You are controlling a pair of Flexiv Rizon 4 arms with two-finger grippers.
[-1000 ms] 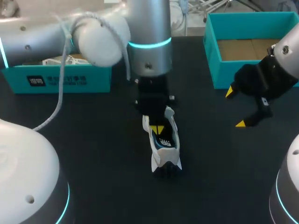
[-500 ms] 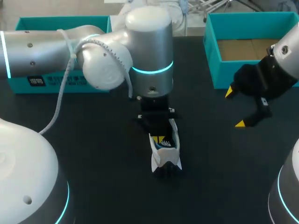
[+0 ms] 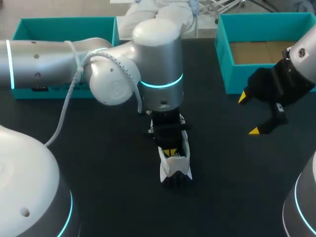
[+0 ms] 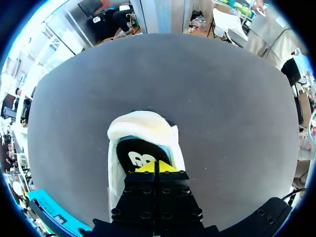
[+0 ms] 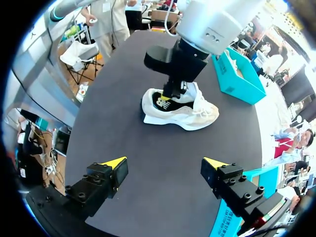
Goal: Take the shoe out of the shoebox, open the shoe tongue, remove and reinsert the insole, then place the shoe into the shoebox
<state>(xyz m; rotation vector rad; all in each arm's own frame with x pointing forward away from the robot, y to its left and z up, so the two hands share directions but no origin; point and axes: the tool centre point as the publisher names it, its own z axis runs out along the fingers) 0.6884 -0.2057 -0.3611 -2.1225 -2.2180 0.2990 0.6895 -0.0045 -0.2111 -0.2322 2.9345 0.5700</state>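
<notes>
Head, left arm: my left arm (image 3: pixel 49 64) comes in across the left box (image 3: pixel 64 22). Its wrist stands upright over the shoe (image 3: pixel 174 167), and the left claw (image 3: pixel 170 152) points straight down into the shoe's opening.
Head, right arm: the right claw (image 3: pixel 248 114) hangs just in front of the right box (image 3: pixel 220 49), fingers spread wide.
Head, room: the shoe stands mid tabletop (image 3: pixel 113 197), outside and well apart from both boxes. Dark surface shows on every side of it.
Head, hidden: my wrist covers the shoe's far half and part of the left box.
Left wrist, claw: the fingers are pressed together with the yellow tips meeting, down inside the shoe over the black insole (image 4: pixel 132 154). I cannot make out what lies under the tips.
Left wrist, hidden: the claw body blocks the shoe's near part.
Right wrist, pose: the right claw is wide above the tabletop, with the shoe well ahead of it.
Right wrist, shoe: it sits on its sole, side-on, with the left claw in its mouth and the left box beyond it.
Right wrist, room: open tabletop lies between my fingers and the shoe.
</notes>
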